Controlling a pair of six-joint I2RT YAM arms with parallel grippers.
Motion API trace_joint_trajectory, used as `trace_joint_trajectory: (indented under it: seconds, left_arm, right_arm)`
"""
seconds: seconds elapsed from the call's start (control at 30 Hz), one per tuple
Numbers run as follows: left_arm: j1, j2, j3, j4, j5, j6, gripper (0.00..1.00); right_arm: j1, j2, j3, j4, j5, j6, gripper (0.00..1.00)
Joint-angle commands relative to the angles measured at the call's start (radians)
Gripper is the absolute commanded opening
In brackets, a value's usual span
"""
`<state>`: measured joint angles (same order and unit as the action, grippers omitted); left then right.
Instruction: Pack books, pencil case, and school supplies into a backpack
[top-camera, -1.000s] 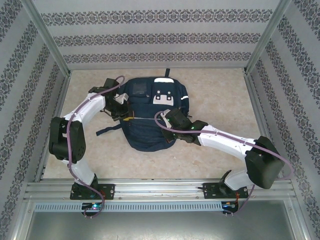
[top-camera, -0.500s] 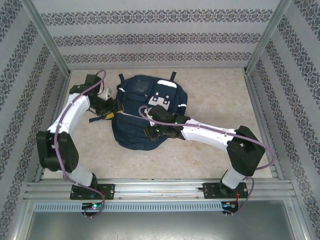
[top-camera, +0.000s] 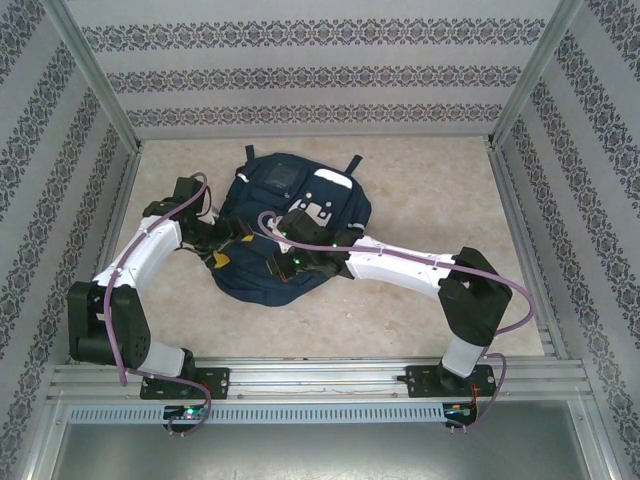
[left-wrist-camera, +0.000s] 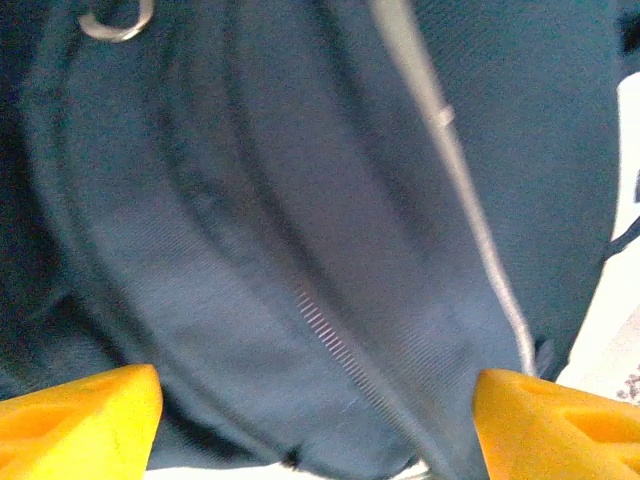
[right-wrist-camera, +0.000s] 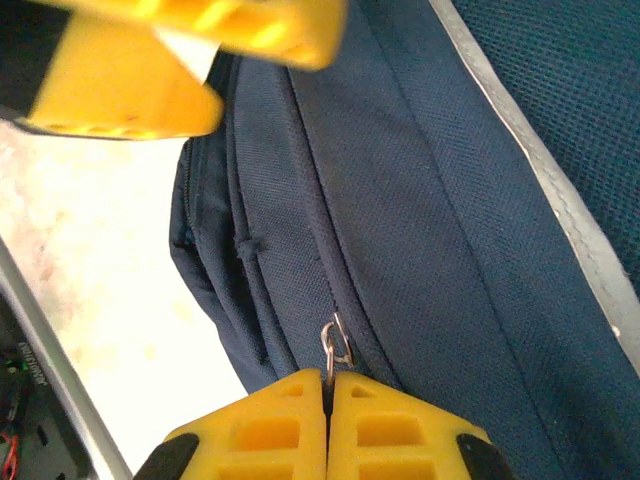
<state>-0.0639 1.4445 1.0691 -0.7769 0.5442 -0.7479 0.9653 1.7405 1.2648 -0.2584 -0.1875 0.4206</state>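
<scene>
Left gripper (left-wrist-camera: 318, 415) now apart (backpack (top-camera: 275, 185) leftward)

Beige table (top-camera: 430, 195), backpack (top-camera: 260, 205) lying on it

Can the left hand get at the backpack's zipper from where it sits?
Probably yes: the left hand hangs open close over the zipper on the backpack, with nothing between them. The right hand is shut on the zipper pull.

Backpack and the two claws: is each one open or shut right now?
backpack: lying flat, zip looks shut where it shows.
left claw: open wide over the backpack, holding nothing.
right claw: shut, pinching the zip ring.
zip ring: nipped at its base between the right claw's tips.
</scene>
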Motion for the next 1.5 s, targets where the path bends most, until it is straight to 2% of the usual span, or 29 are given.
trace_joint_trajectory:
  seconds: [0.0, 0.07, 0.13, 0.17, 0.23, 0.3, 0.33, 0.43, 0.6, 0.77, 0.93, 1.13, 1.23, 1.27, 1.37, 1.47]
  left_arm:
    - [-0.015, -0.013, -0.002, 0.094, -0.015, -0.108, 0.77]
    - [-0.026, -0.012, -0.008, 0.102, -0.037, -0.121, 0.75]
    - [-0.035, -0.012, -0.039, 0.137, -0.071, -0.134, 0.66]
    - [-0.036, -0.008, -0.055, 0.154, -0.08, -0.14, 0.56]
    - [-0.036, 0.018, -0.067, 0.168, -0.087, -0.124, 0.25]
    - [-0.035, 0.041, -0.042, 0.132, -0.096, -0.094, 0.05]
    - [-0.036, 0.046, -0.028, 0.115, -0.1, -0.076, 0.0]
    - [-0.034, 0.047, 0.024, 0.059, -0.125, -0.022, 0.0]
    - [-0.027, 0.081, 0.09, -0.041, -0.1, 0.08, 0.0]
    - [-0.02, 0.124, 0.1, -0.072, -0.044, 0.172, 0.0]
    - [-0.013, 0.185, 0.182, -0.159, -0.018, 0.322, 0.0]
    - [0.008, 0.301, 0.347, -0.292, -0.042, 0.52, 0.0]
    - [0.027, 0.378, 0.449, -0.336, -0.088, 0.564, 0.0]
    - [0.039, 0.4, 0.479, -0.336, -0.077, 0.557, 0.03]
    - [0.06, 0.408, 0.534, -0.329, -0.115, 0.438, 0.36]
    - [0.061, 0.341, 0.523, -0.347, -0.136, 0.338, 0.48]
  right_arm:
    - [0.032, 0.014, 0.044, 0.032, -0.015, -0.002, 0.0]
    - [0.04, 0.019, 0.045, 0.036, -0.019, 0.0, 0.0]
    - [0.049, 0.025, 0.051, 0.033, -0.01, -0.015, 0.0]
    - [0.051, 0.027, 0.055, 0.027, -0.004, -0.019, 0.0]
    - [0.052, 0.031, 0.061, -0.005, 0.024, -0.03, 0.0]
    - [0.052, 0.027, 0.045, -0.028, 0.053, -0.048, 0.0]
    - [0.052, 0.022, 0.031, -0.048, 0.072, -0.063, 0.0]
    - [0.052, -0.012, -0.038, -0.102, 0.161, -0.098, 0.0]
    - [0.036, -0.126, -0.227, -0.116, 0.279, -0.129, 0.0]
    - [-0.091, -0.238, -0.377, -0.1, 0.342, -0.125, 0.0]
    - [-0.234, -0.317, -0.424, -0.05, 0.303, -0.141, 0.0]
    - [-0.245, -0.299, -0.361, -0.046, 0.282, -0.251, 0.0]
    - [-0.214, -0.307, -0.345, -0.044, 0.236, -0.266, 0.0]
    - [-0.189, -0.311, -0.342, -0.038, 0.236, -0.257, 0.0]
    - [-0.107, -0.301, -0.325, -0.007, 0.21, -0.192, 0.0]
    - [-0.032, -0.244, -0.275, 0.022, 0.188, -0.137, 0.0]
